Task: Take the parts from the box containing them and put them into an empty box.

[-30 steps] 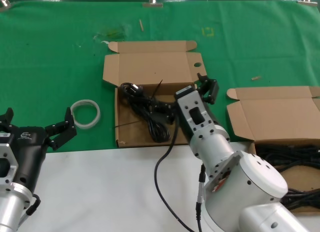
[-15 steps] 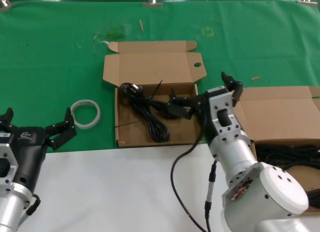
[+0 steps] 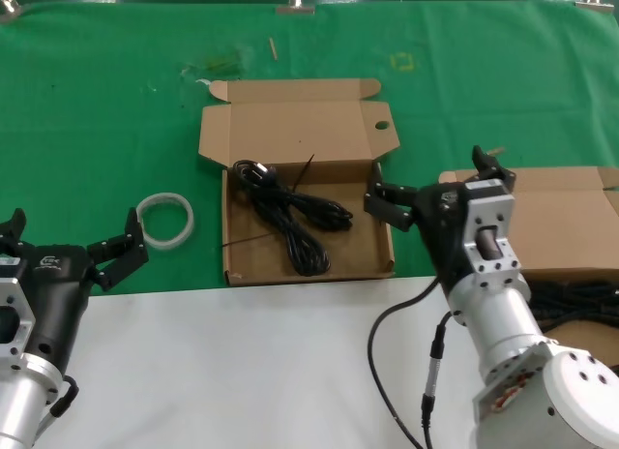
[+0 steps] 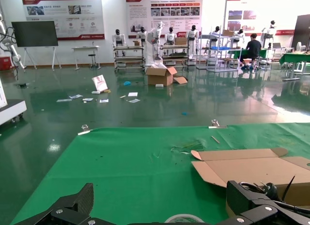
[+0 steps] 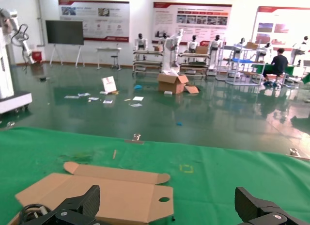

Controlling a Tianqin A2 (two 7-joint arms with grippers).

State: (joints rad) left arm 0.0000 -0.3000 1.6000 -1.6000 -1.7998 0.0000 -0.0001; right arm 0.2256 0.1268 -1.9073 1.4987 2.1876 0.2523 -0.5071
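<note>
Surface: a green cloth (image 3: 97, 101) covers the far part of the table and is clipped along its back edge; a white strip (image 3: 213, 372) runs along the near edge.

Squarish box (image 3: 247, 267): lid flap open toward the back, small round hole in one tab. Two looped bundles of black cord (image 3: 290, 222) lie inside on its floor.

Wide carton (image 3: 542, 226): at the right edge of the head view, lid flap open. More black cords (image 3: 571, 299) are partly visible inside, behind the right arm.

White plastic ring (image 3: 166, 220): flat on the cloth, just beside the squarish box on its left.

Right gripper (image 3: 435, 183): fingers spread apart and holding nothing, above the gap between the two boxes, near the squarish box's right wall.

Left gripper (image 3: 68, 241): fingers spread and empty, low at the near left, close to the ring.

Room: the wrist views show a hall with a glossy dark-green floor, scattered papers, an open cardboard box (image 4: 162, 74), wall posters, shelving racks, white humanoid figures in a row and a seated person (image 5: 278, 62).
</note>
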